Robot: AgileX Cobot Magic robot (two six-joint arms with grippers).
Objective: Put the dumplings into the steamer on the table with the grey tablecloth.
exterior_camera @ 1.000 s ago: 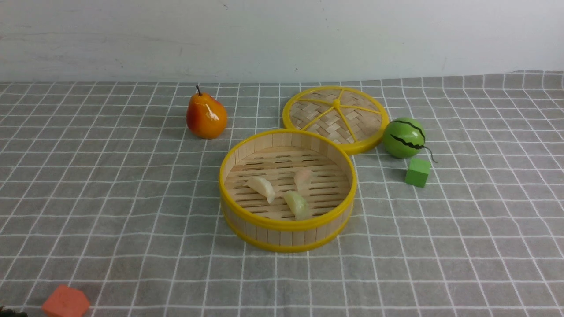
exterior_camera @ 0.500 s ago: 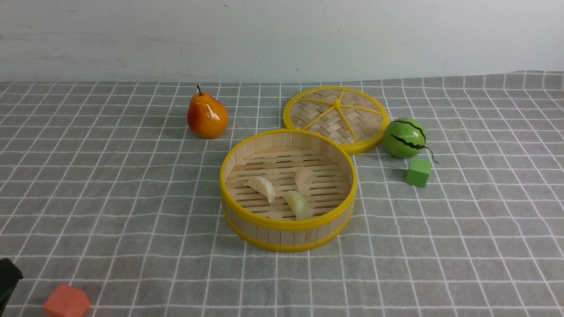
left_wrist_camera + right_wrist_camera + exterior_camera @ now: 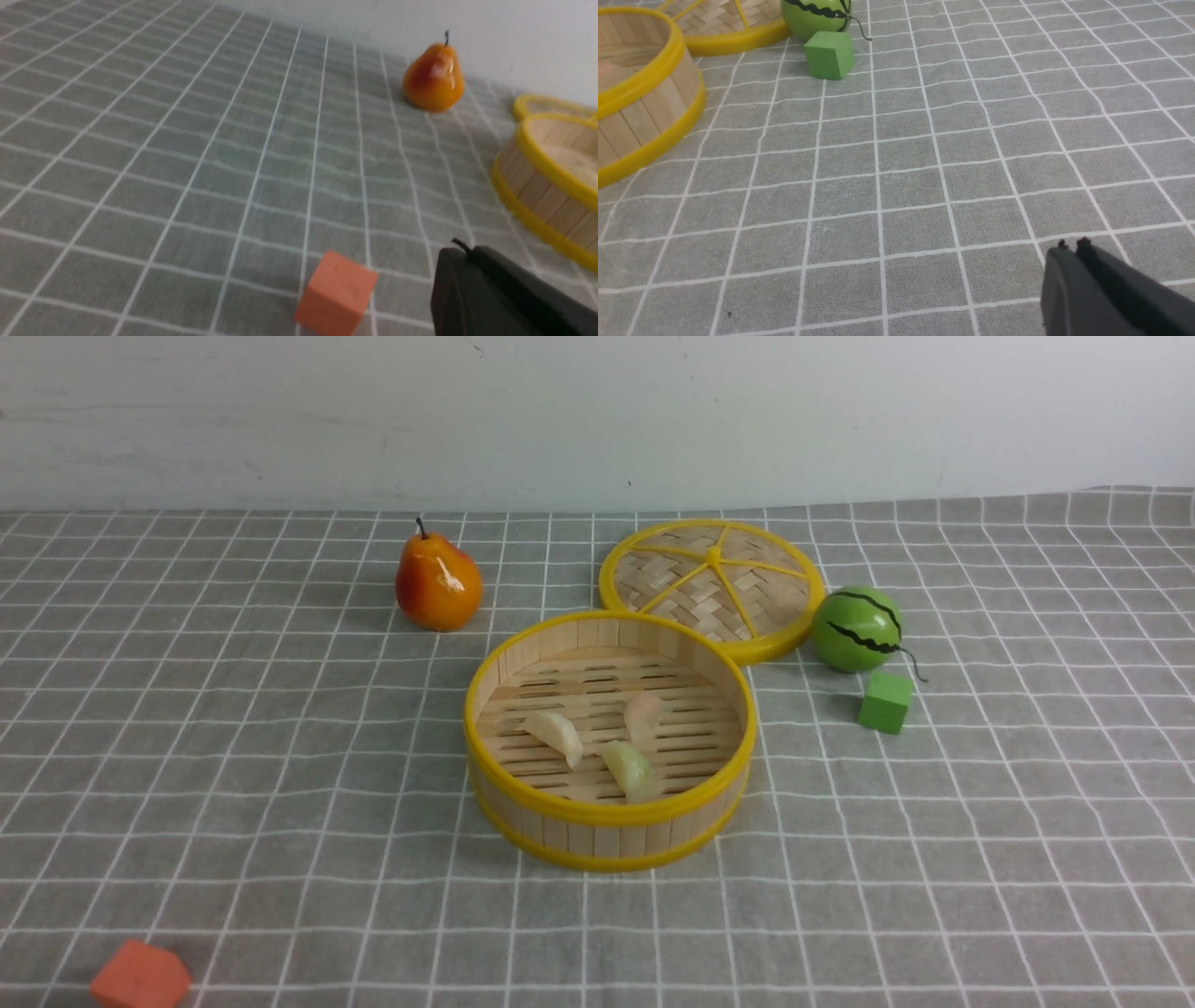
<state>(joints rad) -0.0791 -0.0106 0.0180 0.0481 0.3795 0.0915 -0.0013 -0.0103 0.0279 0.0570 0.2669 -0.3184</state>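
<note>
Dumplings (image 3: 597, 737) lie inside the steamer (image 3: 607, 817); left fingers (image 3: 460, 268) and right fingers (image 3: 1071, 261) are clenched, holding nothing

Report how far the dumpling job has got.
Done: all three dumplings, white, pink and green, lie on the slatted floor of the steamer. In hand: nothing; the left gripper and right gripper are shut and empty. Left: nothing visible.
</note>
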